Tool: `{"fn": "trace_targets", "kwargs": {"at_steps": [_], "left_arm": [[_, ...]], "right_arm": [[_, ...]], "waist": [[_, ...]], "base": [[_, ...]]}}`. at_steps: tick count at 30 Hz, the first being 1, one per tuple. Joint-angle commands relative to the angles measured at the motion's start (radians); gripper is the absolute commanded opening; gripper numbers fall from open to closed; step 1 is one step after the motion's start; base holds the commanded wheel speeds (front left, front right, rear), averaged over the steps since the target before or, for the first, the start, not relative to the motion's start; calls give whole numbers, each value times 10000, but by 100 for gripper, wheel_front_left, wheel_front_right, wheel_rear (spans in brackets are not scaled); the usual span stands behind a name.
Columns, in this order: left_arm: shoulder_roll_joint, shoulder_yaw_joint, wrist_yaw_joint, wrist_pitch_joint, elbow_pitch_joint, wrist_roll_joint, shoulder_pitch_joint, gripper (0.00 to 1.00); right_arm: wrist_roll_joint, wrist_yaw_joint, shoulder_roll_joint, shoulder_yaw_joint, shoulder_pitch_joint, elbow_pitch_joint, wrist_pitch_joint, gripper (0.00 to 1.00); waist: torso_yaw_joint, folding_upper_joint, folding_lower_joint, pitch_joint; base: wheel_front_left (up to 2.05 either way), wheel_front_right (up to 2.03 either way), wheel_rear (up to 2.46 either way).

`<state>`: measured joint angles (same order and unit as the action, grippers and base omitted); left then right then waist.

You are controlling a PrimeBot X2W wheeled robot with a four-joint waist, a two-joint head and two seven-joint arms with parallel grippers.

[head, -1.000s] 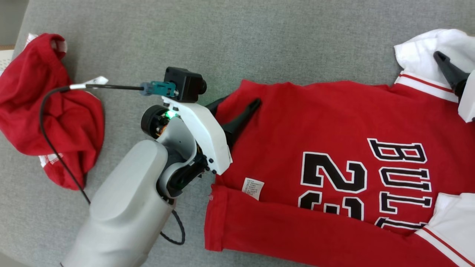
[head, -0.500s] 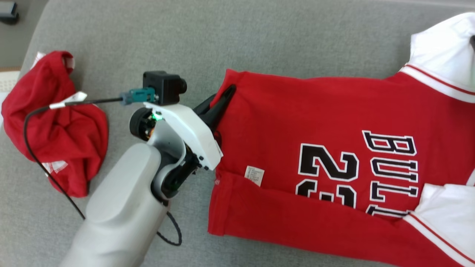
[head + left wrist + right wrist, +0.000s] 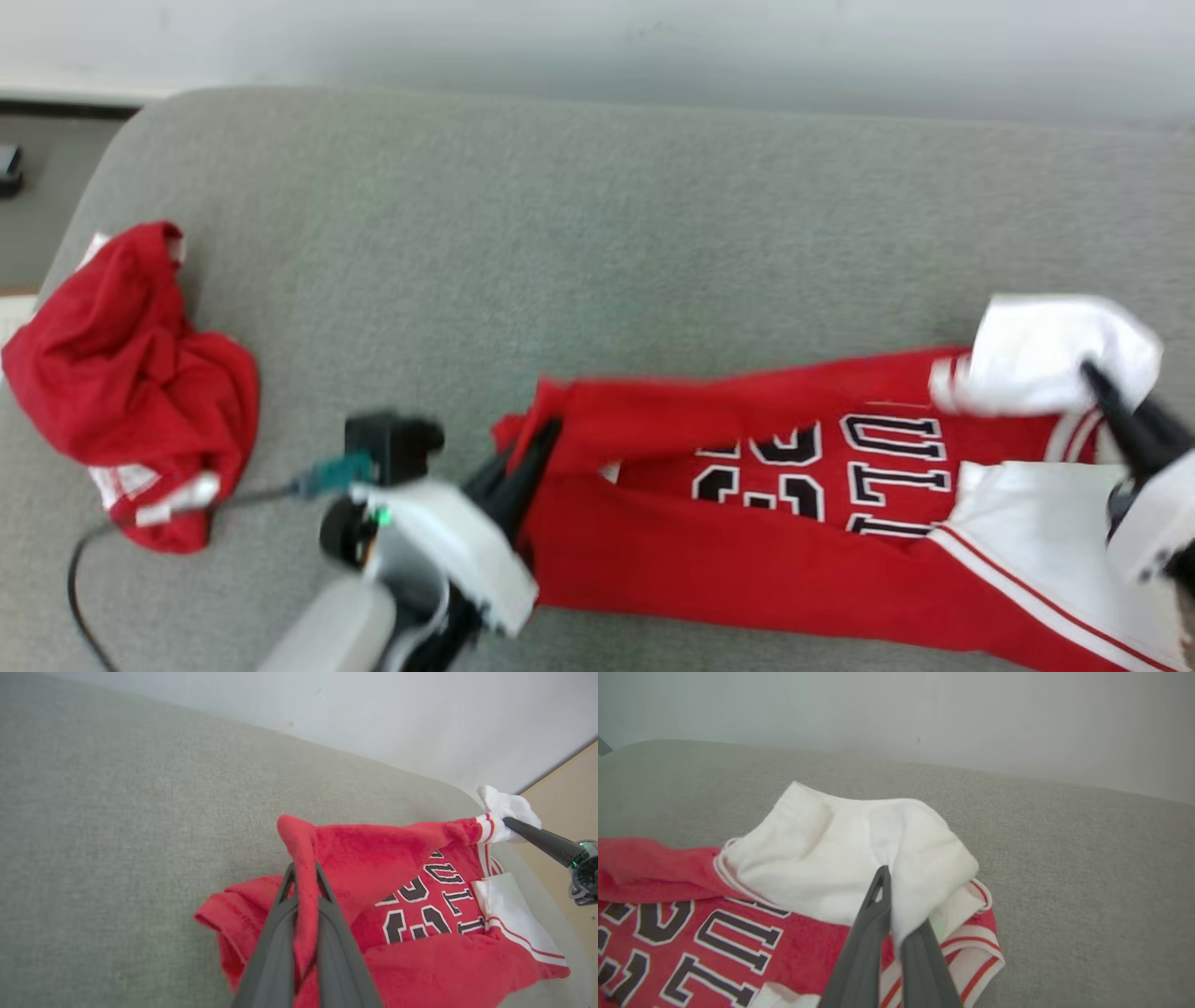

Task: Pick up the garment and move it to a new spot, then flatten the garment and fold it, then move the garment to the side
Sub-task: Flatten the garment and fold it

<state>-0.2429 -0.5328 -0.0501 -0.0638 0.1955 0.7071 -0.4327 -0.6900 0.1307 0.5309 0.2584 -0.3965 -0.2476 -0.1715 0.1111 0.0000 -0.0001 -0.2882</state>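
**Both grippers clamped on the jersey's far edge**

I am watching the red jersey [image 3: 728, 579], which is lying along the right half of the grey cushion [image 3: 560, 233]. Its far edge is standing clear of the seat while its near part is resting on it, doubled over. The black lettering [image 3: 840, 467] is showing between those two layers.

I am seeing the left gripper [image 3: 303, 877] pinched tight on the red hem [image 3: 299, 835] at the garment's left end, with a ridge of cloth squeezed between its fingers. The right gripper [image 3: 896, 905] is pressed together on the white sleeve [image 3: 840, 858] at the other end.

I am judging this fabric to be soft, light and limp, not slippery. It is sagging between my two holds, so I am expecting the middle to droop and drag wherever I carry it. The two ends of one long edge seem the right places to hold. The sleeve, though, looks loose and bunched, so I am thinking it may stretch or slide before the body follows. A hold nearer the striped shoulder seam would be firmer.

Further out, a crumpled red cloth [image 3: 131, 373] is sitting at the cushion's left end, well apart from the jersey. A pale wall [image 3: 597, 37] is running behind the seat.
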Motion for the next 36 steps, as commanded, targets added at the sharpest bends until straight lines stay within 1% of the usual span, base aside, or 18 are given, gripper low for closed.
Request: {"fn": "trace_targets", "kwargs": {"at_steps": [1, 3, 4, 5, 6, 7, 8, 12, 15, 17, 20, 23, 25, 27, 29, 33, 36], "left_arm": [[-129, 21, 56, 57, -92, 130, 377, 0], [-172, 75, 174, 162, -240, 301, 965, 0], [-231, 64, 244, 227, -244, 277, 1205, 0], [-242, 75, 307, 316, -234, 283, 1427, 0], [-196, 96, 355, 428, -221, 330, 1604, 33], [-175, 94, 381, 524, -211, 338, 1769, 50], [-168, 89, 392, 587, -186, 364, 1902, 100], [-238, 98, 578, 1108, -160, 77, 2400, 100], [-328, 245, 1009, 1911, -316, -362, 2791, 100], [-290, 386, 1370, 2560, -476, -639, 3138, 100], [-143, 766, 1940, 3158, -851, -1207, 3542, 100], [139, 1231, 2355, 3278, -1344, -2131, 3860, 100], [405, 1522, 2487, 3279, -1762, -2902, 4122, 100], [707, 1811, 2505, 3276, -1972, -3529, 4477, 100], [953, 2005, 2419, 3277, -2072, -4079, 4698, 100], [1338, 2246, 2047, 3279, -1995, -4845, 5005, 100], [1559, 2395, 1768, 3280, -1958, -5151, 4987, 100]], "right_arm": [[-104, -2, -82, 13, 332, 99, 140, 0], [-126, -2, -237, 14, 861, 156, 426, 0], [-48, -2, -289, -8, 1051, 100, 569, 13], [69, -4, -346, -50, 1221, 0, 700, 50], [177, -4, -416, -104, 1371, -117, 818, 100], [283, -4, -505, -119, 1492, -221, 920, 100], [353, -2, -569, -153, 1595, -332, 983, 100], [281, -4, -747, -142, 1983, -403, 1146, 100], [87, -4, -633, -308, 2347, -263, 1140, 100], [-54, -4, -642, -697, 2552, -139, 1238, 100], [-237, -4, -807, -1313, 2831, 41, 1098, 100], [-194, -4, -983, -1928, 2922, 150, 800, 100], [-53, -4, -1199, -2138, 2877, 198, 513, 100], [19, -4, -1462, -2362, 2749, 157, 188, 100], [229, -4, -1699, -2421, 2579, 95, -186, 100], [796, -4, -2147, -2532, 2257, -285, -777, 100], [1235, -4, -2354, -2709, 2000, -762, -1048, 100]], "waist": [[-272, 0, 1, 290], [-389, 0, 1, 418], [-455, 0, 1, 486], [-514, 0, 1, 541], [-558, 0, 1, 601], [-603, 0, 1, 654], [-648, 0, 1, 701], [-826, 0, 1, 924], [-934, 0, 1, 1102], [-968, 0, 1, 1217], [-962, 0, 1, 1357], [-888, 0, 1, 1491], [-828, 0, 1, 1562], [-765, 0, 1, 1622], [-717, 0, 1, 1629], [-557, 0, 1, 1558], [-342, 0, 1, 1453]], "base": [[0, 0, 0], [0, 0, 0], [0, 0, 0], [0, 0, 0], [0, 0, 0], [0, 0, 0], [0, 0, 0], [0, 0, 0], [0, 0, 0], [0, 0, 0], [0, 0, 0], [0, 0, 0], [0, 0, 0], [0, 0, 0], [0, 0, 0], [0, 0, 0], [0, 0, 0]]}}
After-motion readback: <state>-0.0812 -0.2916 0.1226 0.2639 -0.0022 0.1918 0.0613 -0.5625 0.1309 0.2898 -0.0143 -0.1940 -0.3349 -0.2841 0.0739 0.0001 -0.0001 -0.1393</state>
